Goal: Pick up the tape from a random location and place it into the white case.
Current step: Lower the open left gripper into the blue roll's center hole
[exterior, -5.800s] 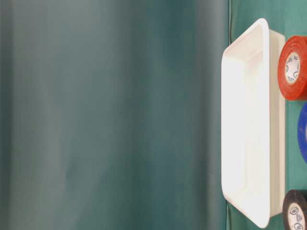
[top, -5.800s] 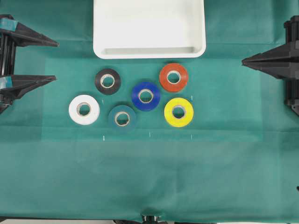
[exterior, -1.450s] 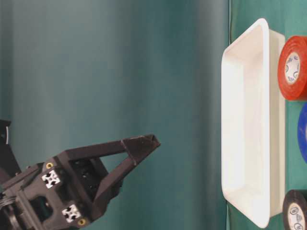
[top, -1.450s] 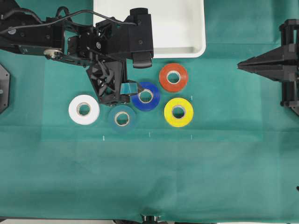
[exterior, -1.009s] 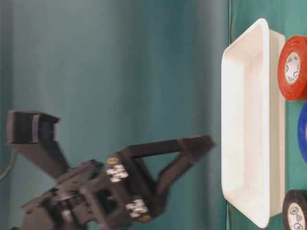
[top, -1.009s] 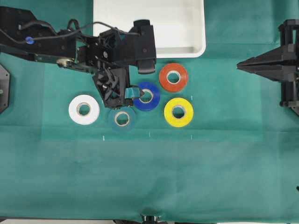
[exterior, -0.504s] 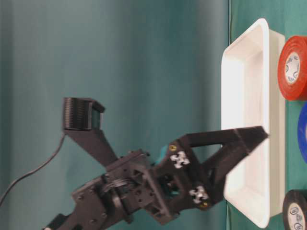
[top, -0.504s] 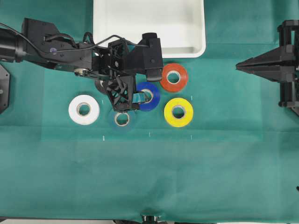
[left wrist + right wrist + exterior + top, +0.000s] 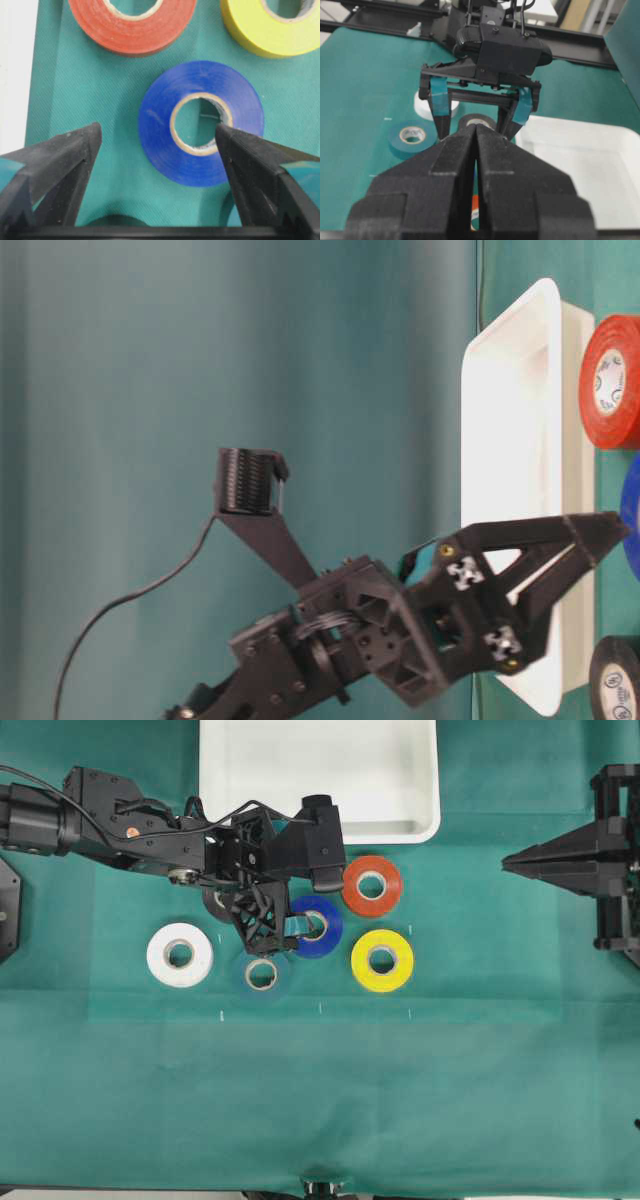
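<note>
Between the widely spread fingers of the left gripper (image 9: 157, 145) lay the blue tape (image 9: 201, 122), flat on the green-covered counter (image 9: 320, 1100). One finger (image 9: 60, 160) stood off the roll's outer edge, toward the white case (image 9: 320, 780); the other (image 9: 250, 155) sat over the far rim of the pale core. Nothing was gripped. Just beyond the fingertips lay the red roll (image 9: 372, 886) and the yellow roll (image 9: 382, 960); behind them the teal roll (image 9: 262, 974) and the black roll (image 9: 215, 903), the latter mostly hidden under the arm, and farther back the white roll (image 9: 180, 955). Well away from the rolls, the right gripper (image 9: 476, 131) hung with its fingers pressed together, holding nothing.
</note>
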Robot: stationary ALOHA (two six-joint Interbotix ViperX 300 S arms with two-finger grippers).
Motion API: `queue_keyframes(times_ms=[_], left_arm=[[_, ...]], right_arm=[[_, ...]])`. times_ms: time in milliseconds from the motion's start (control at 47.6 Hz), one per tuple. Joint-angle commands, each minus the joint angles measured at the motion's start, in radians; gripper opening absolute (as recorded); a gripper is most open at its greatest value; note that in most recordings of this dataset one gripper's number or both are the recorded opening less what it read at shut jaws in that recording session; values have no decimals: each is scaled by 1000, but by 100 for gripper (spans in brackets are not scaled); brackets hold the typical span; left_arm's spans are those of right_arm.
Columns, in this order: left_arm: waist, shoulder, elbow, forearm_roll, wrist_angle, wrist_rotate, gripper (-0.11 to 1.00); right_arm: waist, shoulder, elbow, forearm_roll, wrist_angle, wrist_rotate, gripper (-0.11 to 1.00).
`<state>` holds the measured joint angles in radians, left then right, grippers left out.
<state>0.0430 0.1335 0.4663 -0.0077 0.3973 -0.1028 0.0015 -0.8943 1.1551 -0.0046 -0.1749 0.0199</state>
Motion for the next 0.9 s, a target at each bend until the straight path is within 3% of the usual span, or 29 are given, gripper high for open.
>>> queue_keyframes(times_ms=[0,357,883], left_arm=[[3,-5,-2,3,-29,0,97],[3,84,-9,3,-48,0,97],[3,89,-8,3,-58,0,97]], right_arm=[[3,6,-14,2,-8,2,0],[5,12,-12,2,-9,2,0],[3,20,-12,2,-11,2,0]])
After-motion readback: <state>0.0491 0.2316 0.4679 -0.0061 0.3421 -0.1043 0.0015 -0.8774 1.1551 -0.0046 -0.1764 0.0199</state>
